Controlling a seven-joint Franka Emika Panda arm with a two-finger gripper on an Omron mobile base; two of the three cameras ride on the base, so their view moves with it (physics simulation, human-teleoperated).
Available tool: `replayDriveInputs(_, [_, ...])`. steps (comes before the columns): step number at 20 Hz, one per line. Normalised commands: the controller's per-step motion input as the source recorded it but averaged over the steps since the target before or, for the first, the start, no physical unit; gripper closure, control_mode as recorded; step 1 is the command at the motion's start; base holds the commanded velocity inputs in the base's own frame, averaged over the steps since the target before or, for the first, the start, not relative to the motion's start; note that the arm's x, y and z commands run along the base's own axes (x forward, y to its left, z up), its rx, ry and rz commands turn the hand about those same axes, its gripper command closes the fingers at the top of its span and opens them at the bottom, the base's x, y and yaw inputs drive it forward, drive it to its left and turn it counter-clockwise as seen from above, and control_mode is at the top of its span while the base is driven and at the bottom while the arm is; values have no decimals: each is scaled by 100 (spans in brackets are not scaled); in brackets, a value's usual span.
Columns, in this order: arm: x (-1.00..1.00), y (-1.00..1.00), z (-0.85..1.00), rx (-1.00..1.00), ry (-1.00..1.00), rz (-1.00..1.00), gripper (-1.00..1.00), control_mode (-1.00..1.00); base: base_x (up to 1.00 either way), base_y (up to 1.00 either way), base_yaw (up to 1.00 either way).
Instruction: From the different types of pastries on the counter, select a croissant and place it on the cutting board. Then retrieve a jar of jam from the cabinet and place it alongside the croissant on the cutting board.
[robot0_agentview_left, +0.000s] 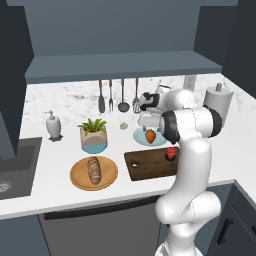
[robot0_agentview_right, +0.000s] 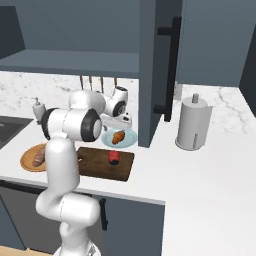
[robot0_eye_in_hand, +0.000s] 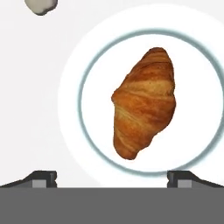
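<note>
The orange-brown croissant (robot0_agentview_left: 150, 135) (robot0_agentview_right: 117, 137) (robot0_eye_in_hand: 144, 103) lies on a white plate with a blue ring (robot0_agentview_left: 139, 136) (robot0_agentview_right: 129, 141) (robot0_eye_in_hand: 79, 100) at the back of the white counter (robot0_agentview_left: 60, 155). My gripper (robot0_agentview_left: 148, 125) (robot0_agentview_right: 116, 127) (robot0_eye_in_hand: 111, 177) hangs just above it, open, with nothing between its fingers. The dark-red jar of jam (robot0_agentview_left: 171, 153) (robot0_agentview_right: 114, 157) stands on the dark brown cutting board (robot0_agentview_left: 145, 166) (robot0_agentview_right: 95, 169), in front of the plate. The other pastry, a dark ridged loaf (robot0_agentview_left: 93, 170) (robot0_agentview_right: 38, 159), rests on a round tan plate (robot0_agentview_left: 80, 179). The grey-blue cabinet (robot0_agentview_left: 120, 67) hangs overhead.
A potted plant (robot0_agentview_left: 93, 134), a soap dispenser (robot0_agentview_left: 53, 125) and a sink (robot0_agentview_left: 10, 170) are to the left. Utensils (robot0_agentview_left: 117, 95) hang on the back wall. A paper towel roll (robot0_agentview_left: 218, 102) (robot0_agentview_right: 192, 122) stands to the right. An open cabinet door (robot0_agentview_right: 155, 75) reaches down beside the plate. A small grey lump (robot0_eye_in_hand: 40, 5) lies nearby.
</note>
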Motion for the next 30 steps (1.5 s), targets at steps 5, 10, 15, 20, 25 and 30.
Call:
replayDriveInputs(5, [14,11,0,-8,7,0,-100,-100,0,0,0])
replayDriveInputs(10, [34,12,-3,-25,4,0,-100,-100,0,0,0])
replayDriveInputs(15, [11,-3,-4,-6,1,0,-100,-100,0,0,0])
replayDriveInputs(20, [1,-23,-6,0,0,0,-100,-100,0,0,0])
replayDriveInputs(25, [7,-44,-14,0,1,0,-100,-100,0,0,0])
replayDriveInputs(30, [14,0,-12,0,0,0,-100,-100,0,0,0])
